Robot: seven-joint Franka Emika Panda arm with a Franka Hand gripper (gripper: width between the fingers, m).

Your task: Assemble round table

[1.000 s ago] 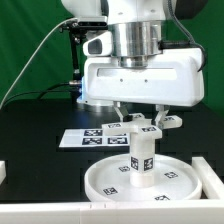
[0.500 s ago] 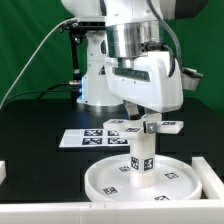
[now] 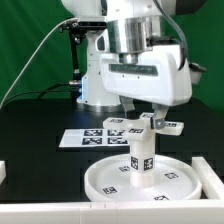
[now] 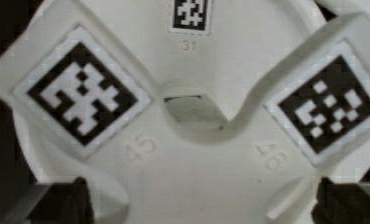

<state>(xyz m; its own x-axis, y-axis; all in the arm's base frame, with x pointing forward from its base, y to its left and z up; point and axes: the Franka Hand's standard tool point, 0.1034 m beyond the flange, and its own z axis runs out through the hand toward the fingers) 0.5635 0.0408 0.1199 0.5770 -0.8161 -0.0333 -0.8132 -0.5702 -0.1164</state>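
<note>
- The round table is part-built in front of you: its large round rimmed disc (image 3: 140, 181) lies flat on the black table (image 3: 35, 135) near the front edge, and the short thick cylinder (image 3: 140, 162) stands upright on the hub at the disc's centre.
- The small cross-shaped piece (image 3: 156, 125) sits on top of the cylinder, level or nearly so, with one arm reaching out toward the exterior view's right. In the wrist view it fills the picture (image 4: 185, 95), its square tags facing the camera and a round socket at the middle.
- You look to be at the last joint, I judge: seating or turning the cross on the cylinder's top end. Whether it is fully home you cannot tell from these views.
- The gripper (image 3: 139, 115) hangs straight down over the cross, its fingers (image 3: 121, 111) reaching to the piece's level on either side.
- As for the jaws, the wrist view shows dark fingertips (image 4: 61, 201) at both lower corners with the cross between them, so they stand fairly wide. Whether the pads press on the piece or only flank it I cannot tell; treat the hold as unconfirmed.
- Your next move calls for keeping the wrist centred on the cylinder's axis, so any turn twists the cross rather than tipping the cylinder.
- The marker board (image 3: 98, 133) lies flat behind the disc, apart from it, and plays no part here.
</note>
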